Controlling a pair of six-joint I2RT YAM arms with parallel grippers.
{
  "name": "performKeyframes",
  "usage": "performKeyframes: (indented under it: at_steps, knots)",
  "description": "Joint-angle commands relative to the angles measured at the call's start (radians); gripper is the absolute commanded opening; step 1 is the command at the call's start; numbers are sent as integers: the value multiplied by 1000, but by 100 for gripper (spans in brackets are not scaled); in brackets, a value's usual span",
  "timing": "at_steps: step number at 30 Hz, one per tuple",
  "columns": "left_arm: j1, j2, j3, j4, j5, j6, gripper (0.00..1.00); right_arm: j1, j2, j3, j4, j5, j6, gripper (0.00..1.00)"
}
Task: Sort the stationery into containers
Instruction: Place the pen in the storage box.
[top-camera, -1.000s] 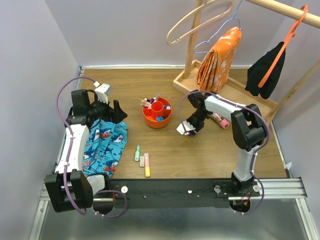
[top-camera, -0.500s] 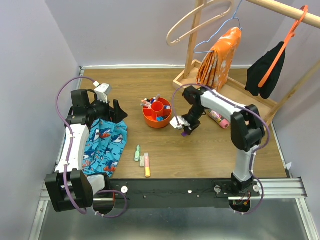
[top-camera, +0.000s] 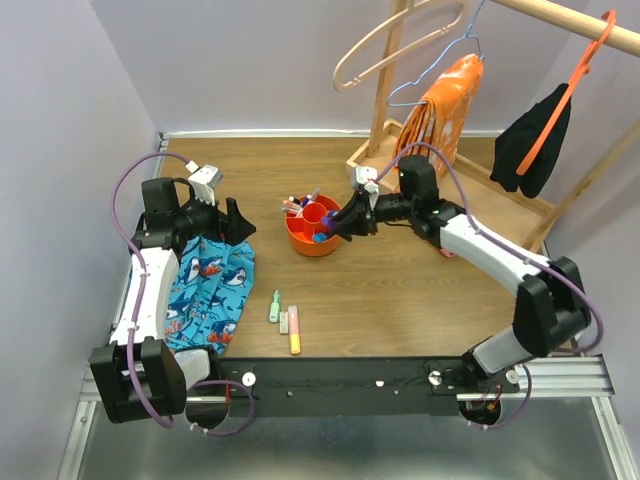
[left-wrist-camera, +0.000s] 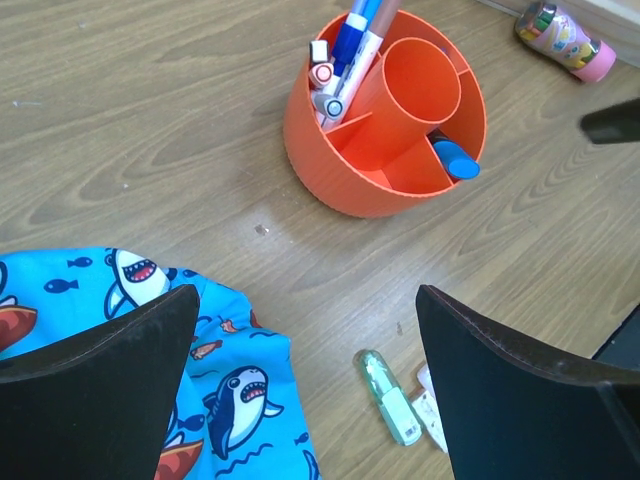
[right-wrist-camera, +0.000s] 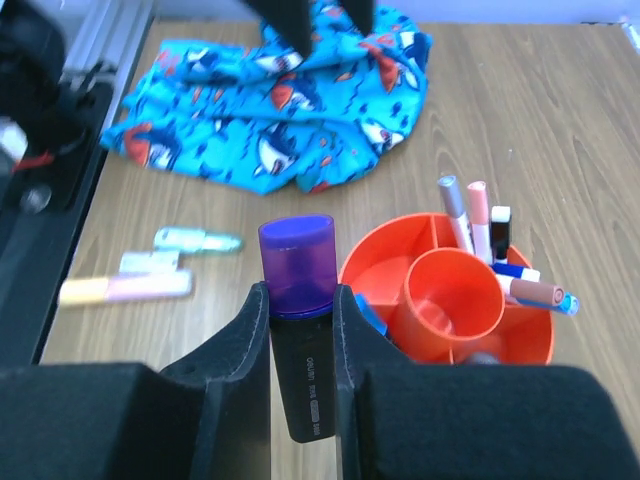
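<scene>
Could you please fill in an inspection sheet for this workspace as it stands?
Surface: wooden tabletop, no damage seen.
Job's things: orange bowl holds several pens; two highlighters and a small block lie loose near the front edge.
Clutter: shark-print cloth bunched at left.
End effectors: right end effector shut on purple-capped marker near the bowl; left end effector open, empty.
Cables: purple cables loop along both arms.
Surroundings: wooden rack hung with orange garment and black garment.

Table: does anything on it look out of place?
A crumpled shark-print cloth lies at the left; it is not stationery. A pink bottle lies on its side. Two markers and a small block lie loose outside the orange bowl.
</scene>
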Motion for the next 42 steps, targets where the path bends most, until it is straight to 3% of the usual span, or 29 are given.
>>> performKeyframes:
  at_steps: [1, 11, 28, 30, 32, 36, 42]
  knots:
    - [7, 28, 60, -64, 19, 42, 99, -1, 92, -57, 566, -12, 306, 1]
    - [9, 70, 77, -72, -4, 68, 99, -1, 195, 5, 468, -92, 18, 1]
    - [23, 137, 83, -68, -4, 85, 99, 1, 352, -40, 657, -126, -10, 2]
    - [23, 137, 85, -68, -6, 91, 99, -1, 344, -35, 624, -139, -66, 11]
    - [24, 136, 83, -71, -7, 93, 99, -1, 335, -19, 500, -153, -167, 16]
    - [23, 128, 69, -58, -2, 85, 99, 1, 304, 1, 285, -176, -312, 36]
    - [24, 110, 56, -31, 13, 68, 99, 1, 223, 34, -46, -164, -517, 48]
